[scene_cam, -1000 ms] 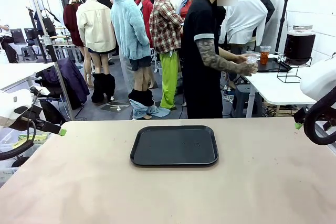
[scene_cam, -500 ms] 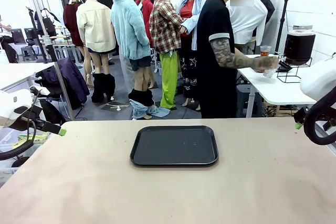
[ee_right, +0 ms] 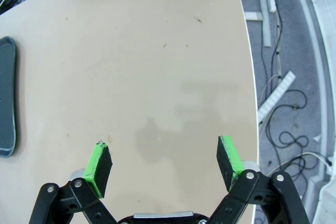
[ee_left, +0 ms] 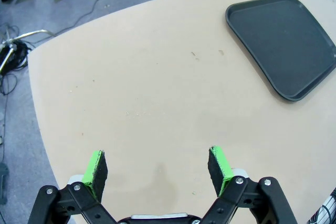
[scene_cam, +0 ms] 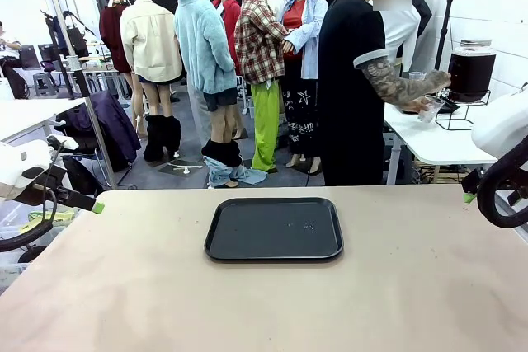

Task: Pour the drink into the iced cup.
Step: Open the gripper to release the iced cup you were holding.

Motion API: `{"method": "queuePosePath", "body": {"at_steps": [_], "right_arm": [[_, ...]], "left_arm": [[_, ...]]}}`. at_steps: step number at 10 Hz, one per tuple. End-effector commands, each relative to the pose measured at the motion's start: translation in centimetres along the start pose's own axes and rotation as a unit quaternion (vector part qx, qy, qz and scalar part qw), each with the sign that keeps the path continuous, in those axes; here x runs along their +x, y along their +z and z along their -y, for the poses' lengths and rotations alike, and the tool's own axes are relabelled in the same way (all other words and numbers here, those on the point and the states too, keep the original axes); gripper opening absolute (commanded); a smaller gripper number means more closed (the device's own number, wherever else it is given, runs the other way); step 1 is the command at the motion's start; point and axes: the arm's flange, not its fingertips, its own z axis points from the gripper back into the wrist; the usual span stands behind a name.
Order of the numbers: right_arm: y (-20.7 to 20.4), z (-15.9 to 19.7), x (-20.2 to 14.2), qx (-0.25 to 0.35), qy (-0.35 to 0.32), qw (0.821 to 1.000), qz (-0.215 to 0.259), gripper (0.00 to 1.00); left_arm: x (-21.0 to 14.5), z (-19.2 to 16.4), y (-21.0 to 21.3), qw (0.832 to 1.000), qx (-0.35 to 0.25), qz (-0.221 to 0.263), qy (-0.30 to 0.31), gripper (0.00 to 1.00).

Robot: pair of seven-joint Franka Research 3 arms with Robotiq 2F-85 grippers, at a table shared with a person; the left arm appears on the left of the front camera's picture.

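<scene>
A black tray (scene_cam: 273, 229) lies bare in the middle of the beige table (scene_cam: 124, 286). Behind it, a person stands turned to a white side table (scene_cam: 429, 142) and holds a small clear cup (scene_cam: 429, 110) beside a dark drink dispenser (scene_cam: 470, 72). I cannot tell what is inside the cup. My left gripper (ee_left: 156, 162) hangs open over bare tabletop, with the tray (ee_left: 283, 45) off to its upper right. My right gripper (ee_right: 164, 155) is open too, above the table near its edge, nothing between its fingers.
The left arm (scene_cam: 25, 179) rests at the table's left edge and the right arm (scene_cam: 503, 171) at its right edge. A black wire stand (scene_cam: 462, 113) sits under the dispenser. Cables lie on the floor (ee_right: 283, 103) past the table edge.
The person has turned and stepped right toward the side table, bringing the clear cup down beside the dispenser. Both arms have stayed still.
</scene>
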Motion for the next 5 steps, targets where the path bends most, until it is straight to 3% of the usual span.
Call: {"method": "queuePosePath", "body": {"at_steps": [1, 5], "right_arm": [[-0.05, 0.01, 0.08, -0.004, 0.003, 1.000, 0.002, 1.00], [-0.05, 0.01, 0.08, -0.004, 0.003, 1.000, 0.002, 1.00]], "left_arm": [[0.01, -0.01, -0.02, 1.000, -0.001, 0.001, -0.003, 1.00], [0.01, -0.01, -0.02, 1.000, -0.001, 0.001, -0.003, 1.00]]}}
